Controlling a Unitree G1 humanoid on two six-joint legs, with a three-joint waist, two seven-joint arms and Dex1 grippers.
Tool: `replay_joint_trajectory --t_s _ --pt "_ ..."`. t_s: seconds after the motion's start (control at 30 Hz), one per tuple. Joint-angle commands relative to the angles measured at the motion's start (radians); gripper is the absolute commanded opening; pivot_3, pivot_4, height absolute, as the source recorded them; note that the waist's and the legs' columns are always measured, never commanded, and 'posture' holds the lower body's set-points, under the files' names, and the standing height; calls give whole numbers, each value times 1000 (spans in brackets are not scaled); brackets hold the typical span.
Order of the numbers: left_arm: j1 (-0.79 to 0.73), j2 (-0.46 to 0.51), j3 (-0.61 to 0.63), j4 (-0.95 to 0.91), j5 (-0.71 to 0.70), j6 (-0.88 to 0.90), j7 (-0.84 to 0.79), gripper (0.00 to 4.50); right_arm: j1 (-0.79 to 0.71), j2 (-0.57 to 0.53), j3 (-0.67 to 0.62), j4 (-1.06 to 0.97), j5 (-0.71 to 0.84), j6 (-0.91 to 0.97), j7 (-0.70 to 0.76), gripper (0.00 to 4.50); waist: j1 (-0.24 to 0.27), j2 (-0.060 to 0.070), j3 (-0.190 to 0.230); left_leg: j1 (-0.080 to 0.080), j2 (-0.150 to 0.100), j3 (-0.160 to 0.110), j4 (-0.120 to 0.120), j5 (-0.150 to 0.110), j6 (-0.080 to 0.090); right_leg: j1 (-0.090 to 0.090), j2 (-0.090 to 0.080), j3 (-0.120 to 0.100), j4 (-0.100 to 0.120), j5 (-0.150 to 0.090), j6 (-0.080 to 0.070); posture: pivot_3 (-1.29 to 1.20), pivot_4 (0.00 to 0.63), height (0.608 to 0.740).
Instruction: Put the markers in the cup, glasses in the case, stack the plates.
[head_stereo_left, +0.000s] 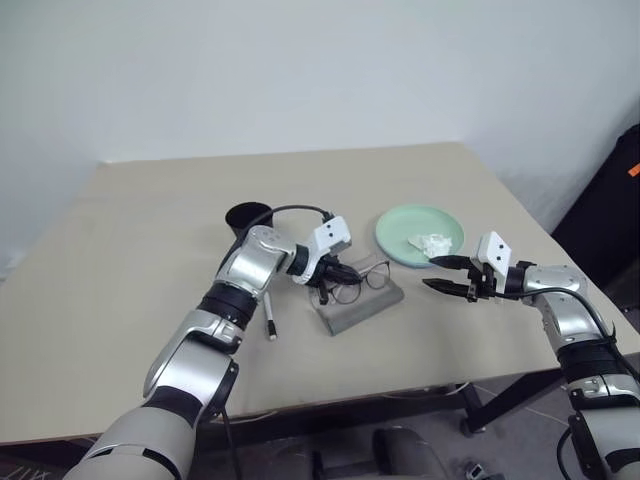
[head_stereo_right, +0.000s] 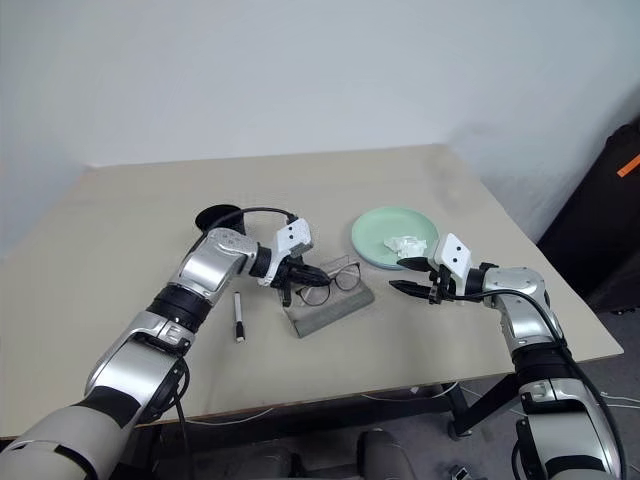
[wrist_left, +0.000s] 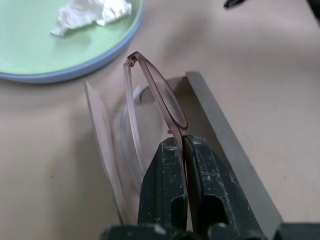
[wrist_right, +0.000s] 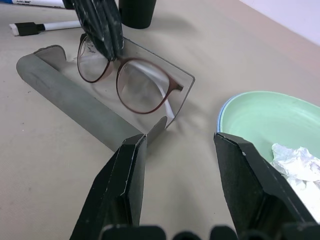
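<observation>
We note round-lensed glasses (wrist_right: 131, 85) with a thin reddish-brown wire frame, pinched at one rim by our left gripper (wrist_left: 182, 150), directly over the open grey oblong case (wrist_right: 75, 105). The mint green plate (head_stereo_left: 420, 233), stacked on a light blue one, holds crumpled white tissue (head_stereo_left: 431, 243). Our right gripper (wrist_right: 180, 165) hangs open, empty. A pale marker (head_stereo_right: 238, 316) lies beside the black cup (head_stereo_right: 217, 218).

Blue plate (wrist_left: 75, 75) mostly under green plate (head_stereo_left: 400, 235); cup (head_stereo_left: 247, 215) partly behind arm.
</observation>
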Motion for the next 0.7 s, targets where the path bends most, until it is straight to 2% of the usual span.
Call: replay_joint_trajectory --t_s 0.03,0.43,0.6,0.63,0.7 --pt "17 7 -15 -57 16 0 -9 26 -30 -14 -17 -6 1 -18 -4 2324 0 0 0 0 0 0 0 0 0 0 0 0 0 0 0 0 0 740" --pt "106 9 1 -169 -27 152 -37 26 -27 -6 -11 -5 0 -25 -10 2324 0 0 0 1 0 0 0 0 0 0 0 1 0 0 0 0 0 740" --pt "121 12 3 -183 -30 165 -19 26 -32 -6 -9 -1 0 -28 -8 2324 0 0 0 1 0 0 0 0 0 0 0 1 1 0 0 0 0 740" --pt "122 11 5 -184 -31 163 -13 453 -33 -5 -8 -1 0 -28 -7 2324 0 0 0 1 0 0 0 0 0 0 0 1 1 0 0 0 0 740" --pt "121 7 9 -180 -29 154 1 994 -36 -5 -7 1 0 -28 -6 2324 0 0 0 1 0 0 0 0 0 0 0 1 0 0 0 0 0 740"
